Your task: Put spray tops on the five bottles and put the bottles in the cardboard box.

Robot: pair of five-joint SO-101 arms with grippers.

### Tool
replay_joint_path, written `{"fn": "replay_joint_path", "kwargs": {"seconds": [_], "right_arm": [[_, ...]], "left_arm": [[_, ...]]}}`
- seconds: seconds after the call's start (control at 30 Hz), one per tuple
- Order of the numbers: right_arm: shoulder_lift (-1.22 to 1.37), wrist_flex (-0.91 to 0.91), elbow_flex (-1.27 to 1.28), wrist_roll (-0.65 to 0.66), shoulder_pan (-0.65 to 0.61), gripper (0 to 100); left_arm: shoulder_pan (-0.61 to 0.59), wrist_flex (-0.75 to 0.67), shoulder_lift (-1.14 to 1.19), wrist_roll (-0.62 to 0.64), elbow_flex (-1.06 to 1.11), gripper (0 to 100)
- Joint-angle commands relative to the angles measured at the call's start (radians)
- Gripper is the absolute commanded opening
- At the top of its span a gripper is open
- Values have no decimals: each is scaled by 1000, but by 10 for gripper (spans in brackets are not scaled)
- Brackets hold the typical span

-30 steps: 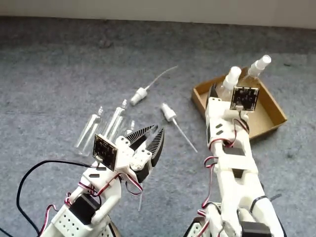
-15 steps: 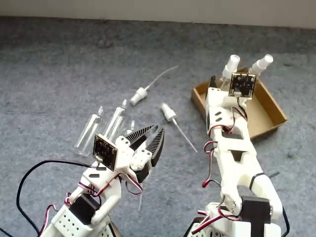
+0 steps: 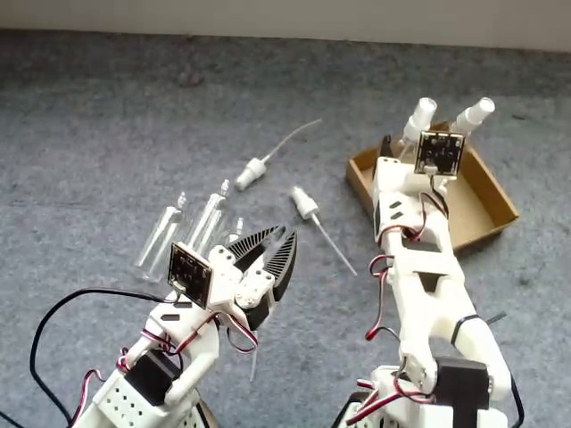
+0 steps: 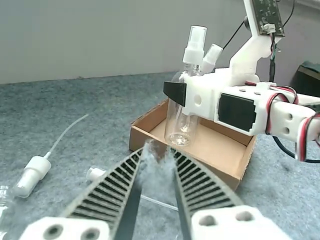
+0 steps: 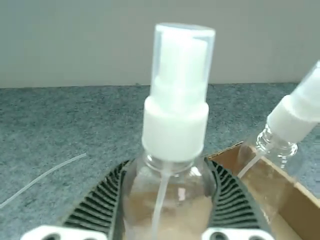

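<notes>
Grey carpet [image 3: 134, 116], right pincer [image 5: 167, 165] tight around a spray-topped bottle [image 4: 182, 120] at the cardboard box [image 4: 220, 145], left pincer [image 4: 157, 150] narrowly agape.

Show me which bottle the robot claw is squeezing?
The capped bottle held upright in the right gripper. The other capped bottle leans free in the cardboard box, and the topless bottles lie on the table.
</notes>
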Motion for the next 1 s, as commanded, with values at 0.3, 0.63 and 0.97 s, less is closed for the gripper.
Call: {"fn": "replay_joint_path", "kwargs": {"seconds": [0.3,0.63,0.97], "right_arm": [[-458,338,-68,3,-48,114],[-716,610,-70,3,-275,114],[-880,797,-70,0,-486,114]], "left_arm": [[-2,-20,-8,-3,21,27],[61,-20,-8,-3,21,27],[122,-20,-10,-3,21,27]]}}
